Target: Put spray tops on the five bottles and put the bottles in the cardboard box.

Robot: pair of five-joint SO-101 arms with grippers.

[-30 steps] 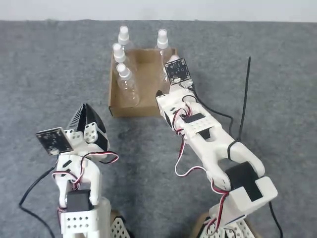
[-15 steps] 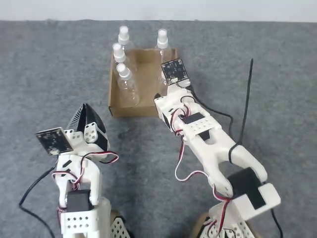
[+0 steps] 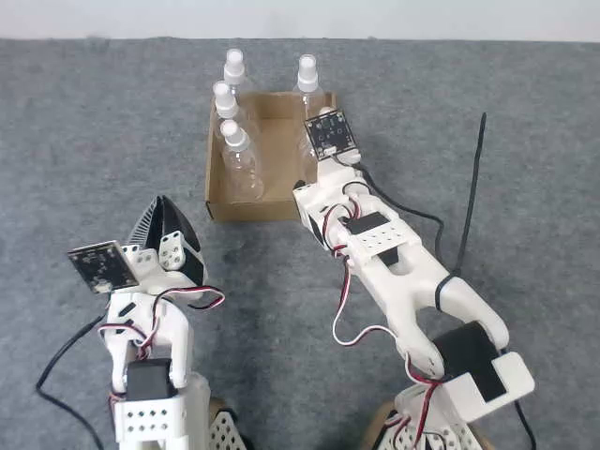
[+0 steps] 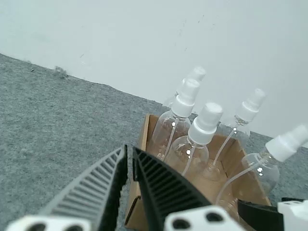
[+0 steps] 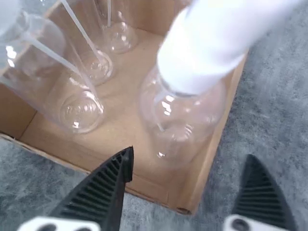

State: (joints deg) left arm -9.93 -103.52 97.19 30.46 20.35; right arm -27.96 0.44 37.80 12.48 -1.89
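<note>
Several clear bottles with white spray tops stand in or at the cardboard box (image 3: 214,178). One bottle (image 3: 234,142) is at the box's left side, another (image 3: 224,98) behind it, and two more (image 3: 234,66) (image 3: 307,72) by the far wall. My right gripper (image 5: 187,180) hangs open over the box's right side, its fingers (image 5: 108,185) on either side of a capped bottle (image 5: 185,110) standing on the box floor, not touching it. My left gripper (image 4: 130,156) is shut and empty, held back near the table's front left (image 3: 161,202), facing the box (image 4: 144,137).
Grey carpet covers the table around the box. A black cable (image 3: 469,187) rises to the right of the right arm. A white wall runs along the far edge.
The right arm's wrist has shifted slightly left over the box and its elbow has swung right. The left arm has not moved.
</note>
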